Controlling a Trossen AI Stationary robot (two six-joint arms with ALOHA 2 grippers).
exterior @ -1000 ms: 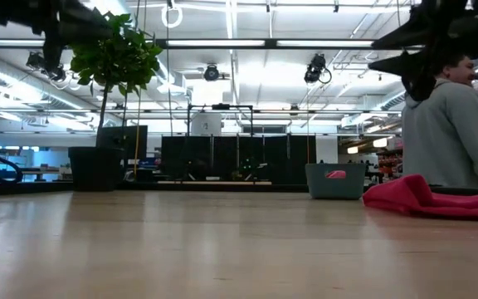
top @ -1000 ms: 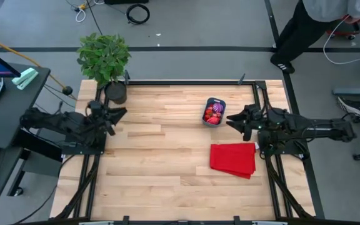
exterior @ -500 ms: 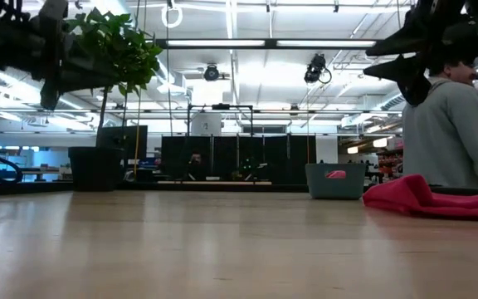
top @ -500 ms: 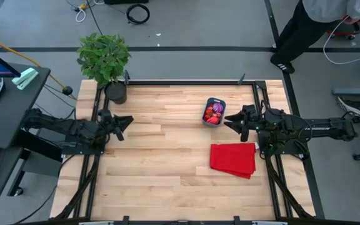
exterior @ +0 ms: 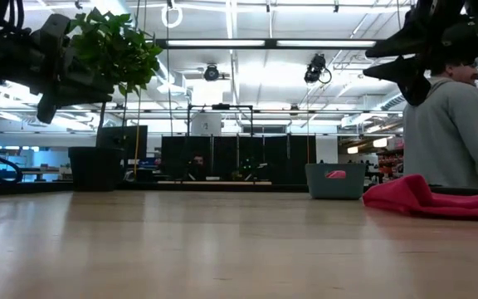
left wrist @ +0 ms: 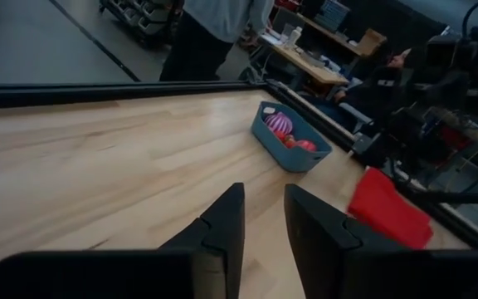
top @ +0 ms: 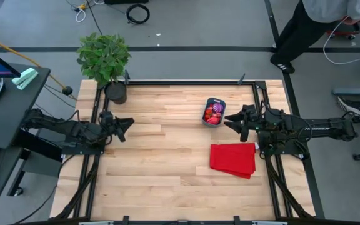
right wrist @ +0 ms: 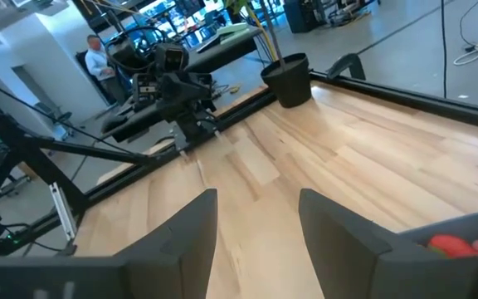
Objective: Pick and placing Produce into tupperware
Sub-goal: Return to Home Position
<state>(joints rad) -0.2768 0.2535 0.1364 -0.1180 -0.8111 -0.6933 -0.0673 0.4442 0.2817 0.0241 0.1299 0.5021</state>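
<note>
The blue tub stands on the table right of centre and holds the produce: several red pieces and a spiky purple one. It also shows in the low view. My right gripper hovers open and empty just right of the tub, raised well above the table. My left gripper hovers open and empty over the table's left side, its fingers a little apart and pointing toward the tub.
A flat red cloth lies near the right edge, on the near side of the tub. A dark plant pot with a leafy plant stands at the far left corner. A person stands beyond the far right corner. Bare wood lies between the arms.
My left gripper has come down and moved away from the plant pot, toward the table's near edge and a little to the right. It stays empty. The tub, the produce and the cloth have not moved.
</note>
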